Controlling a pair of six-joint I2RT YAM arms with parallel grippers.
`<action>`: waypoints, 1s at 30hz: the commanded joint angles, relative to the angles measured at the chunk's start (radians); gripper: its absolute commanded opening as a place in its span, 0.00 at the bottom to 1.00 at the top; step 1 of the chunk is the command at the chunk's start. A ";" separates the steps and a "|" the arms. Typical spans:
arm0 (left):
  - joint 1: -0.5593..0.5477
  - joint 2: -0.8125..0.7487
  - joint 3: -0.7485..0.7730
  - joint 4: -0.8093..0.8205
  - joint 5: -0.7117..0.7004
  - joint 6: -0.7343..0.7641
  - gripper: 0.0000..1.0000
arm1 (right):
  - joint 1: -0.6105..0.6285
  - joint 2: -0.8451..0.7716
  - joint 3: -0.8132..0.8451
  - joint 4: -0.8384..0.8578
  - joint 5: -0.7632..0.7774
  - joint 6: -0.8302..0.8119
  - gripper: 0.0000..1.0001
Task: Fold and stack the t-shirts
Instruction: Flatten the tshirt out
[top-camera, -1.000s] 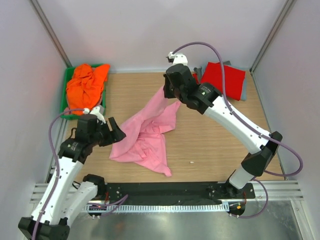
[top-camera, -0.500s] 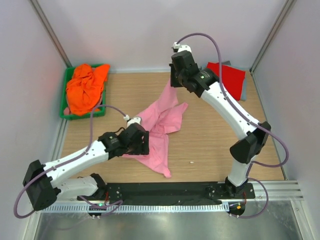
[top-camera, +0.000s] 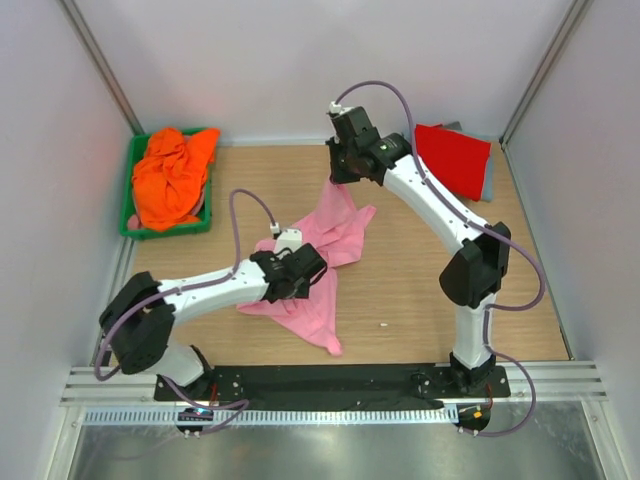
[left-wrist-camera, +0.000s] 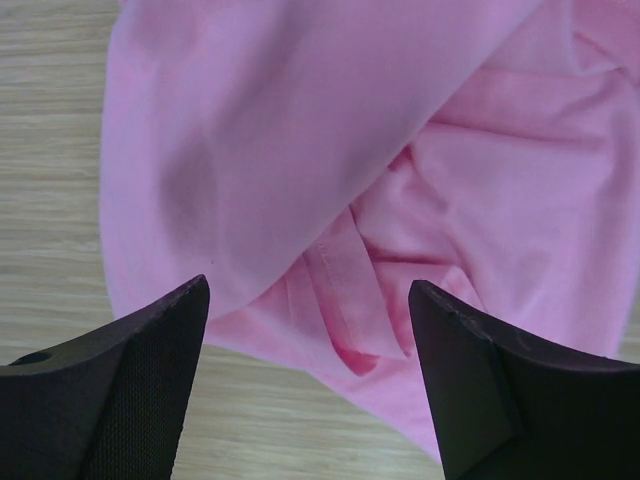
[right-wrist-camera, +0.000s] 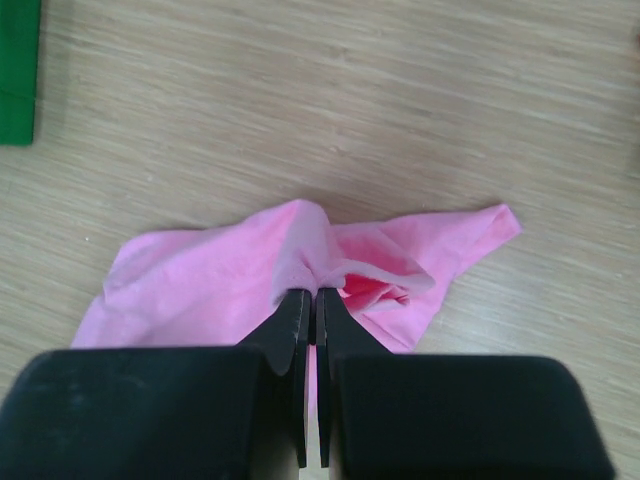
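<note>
At mid-table the light pink t-shirt (top-camera: 340, 225) lies crumpled; the right gripper (right-wrist-camera: 315, 300) pinches its far edge, and the left gripper (left-wrist-camera: 308, 295) hovers spread above it. 1 red t-shirt (top-camera: 450, 158) looks folded at the back; the orange t-shirt (top-camera: 172, 178) waits in its green bin (top-camera: 160, 231).

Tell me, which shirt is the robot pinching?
The pink t-shirt, crumpled mid-table: the right end effector is shut on its far edge. The orange t-shirt sits in the green bin; the red t-shirt lies far right.
</note>
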 joint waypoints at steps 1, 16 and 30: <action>0.009 0.107 0.028 -0.004 -0.100 0.003 0.81 | -0.029 -0.117 -0.023 0.052 -0.048 -0.008 0.01; 0.013 -0.213 0.322 -0.253 -0.145 0.227 0.00 | -0.065 -0.506 0.008 -0.115 -0.001 0.022 0.01; 0.011 -0.636 0.543 -0.104 0.501 0.587 0.00 | -0.065 -0.905 0.155 -0.238 -0.011 0.131 0.01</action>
